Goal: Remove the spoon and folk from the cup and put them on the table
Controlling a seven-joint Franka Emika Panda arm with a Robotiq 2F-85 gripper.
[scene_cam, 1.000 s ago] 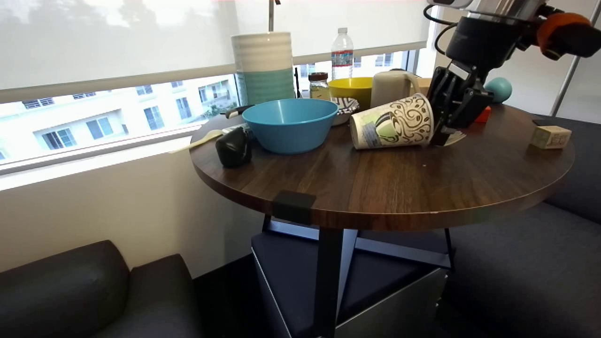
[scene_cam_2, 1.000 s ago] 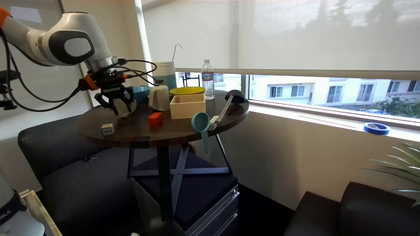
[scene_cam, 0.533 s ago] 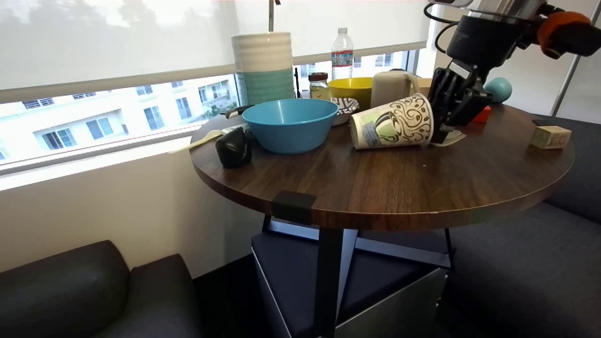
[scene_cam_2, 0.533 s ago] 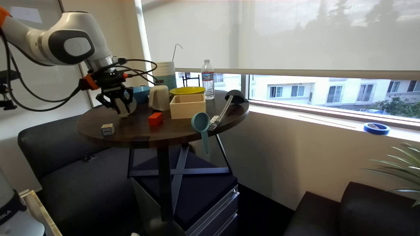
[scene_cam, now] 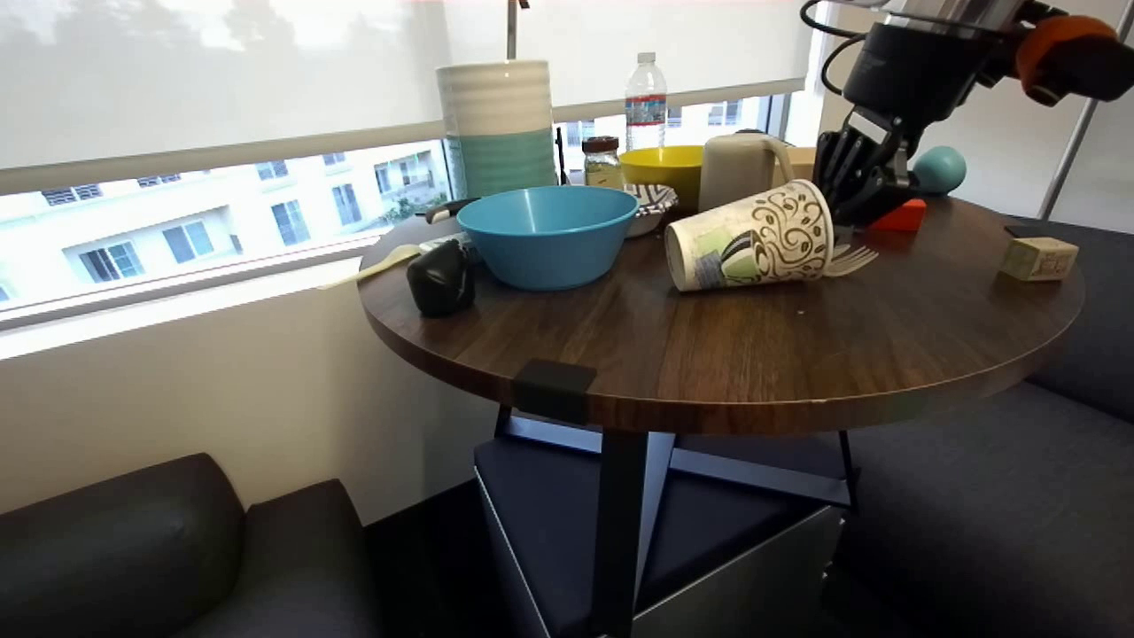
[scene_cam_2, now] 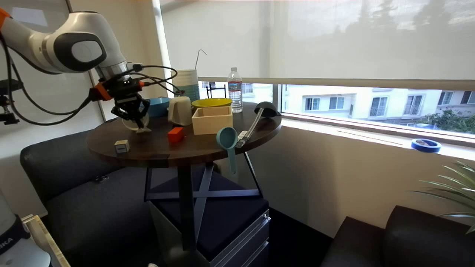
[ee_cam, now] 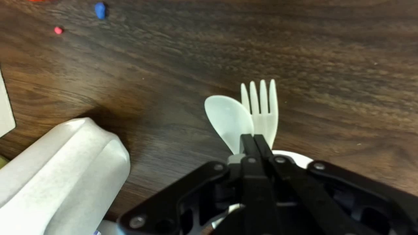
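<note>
The patterned cup (scene_cam: 753, 237) lies on its side on the brown table (scene_cam: 709, 337), and part of its rim (ee_cam: 295, 158) shows in the wrist view. A white spoon (ee_cam: 228, 120) and a pale fork (ee_cam: 265, 122) lie side by side at its mouth, bowl and tines outward; their handles are hidden. In the wrist view my gripper (ee_cam: 253, 136) is over them, its fingertips together, with the spoon's handle between them. In an exterior view the fork's tines stick out past the rim, just below my gripper.
A blue bowl (scene_cam: 547, 239) and a pale pitcher (scene_cam: 735, 168) stand behind and beside the cup. A red block (scene_cam_2: 176, 135), a wooden box (scene_cam_2: 212, 121) and a small block (scene_cam_2: 121, 146) are on the table. A teal scoop (scene_cam_2: 227, 139) overhangs the edge.
My fingers have closed together and sit at the same height as before. The cup has shifted a little and turned slightly; more of the fork shows at its mouth.
</note>
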